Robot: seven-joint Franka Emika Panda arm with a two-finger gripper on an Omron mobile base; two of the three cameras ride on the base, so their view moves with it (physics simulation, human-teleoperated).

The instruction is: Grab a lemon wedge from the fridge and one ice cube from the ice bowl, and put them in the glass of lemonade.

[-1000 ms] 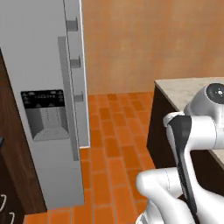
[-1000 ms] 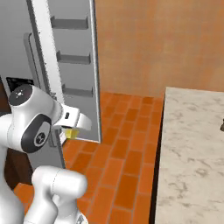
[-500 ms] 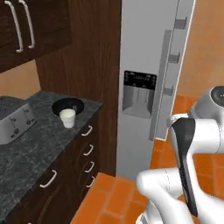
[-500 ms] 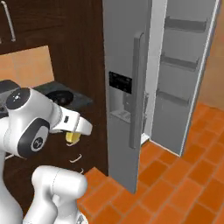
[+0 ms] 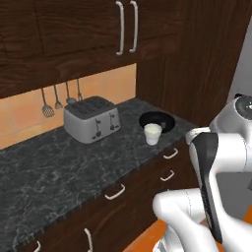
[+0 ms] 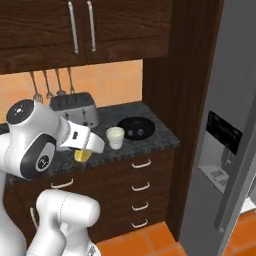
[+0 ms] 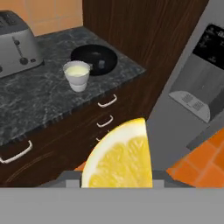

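My gripper [image 7: 117, 175] is shut on the lemon wedge [image 7: 120, 157], a bright yellow slice that hides the fingertips in the hand view. In the right base view the gripper [image 6: 85, 152] holds the lemon wedge [image 6: 82, 155] in front of the counter edge, left of and below the cup. The glass of lemonade [image 7: 78, 75] [image 6: 115, 137] [image 5: 152, 133] stands upright on the dark counter. Just behind it sits the black ice bowl [image 7: 94, 59] [image 6: 135, 128] [image 5: 157, 120], with a pale cube [image 7: 101, 64] inside. The grey fridge [image 6: 227, 100] [image 7: 199, 87] stands at the right, with its black dispenser panel [image 6: 224, 132].
A silver toaster [image 5: 91, 118] [image 6: 73, 108] [image 7: 16, 43] stands at the back of the dark stone counter [image 5: 54, 167]. Utensils [image 5: 56, 98] hang on the orange wall. Wooden drawers with pale handles [image 6: 141, 186] lie below, dark cabinets [image 5: 74, 34] above. Orange brick floor [image 7: 199, 157] lies by the fridge.
The whole picture has swung from the open fridge to the counter, so the camera moved. The lemon wedge has stayed in my gripper throughout.
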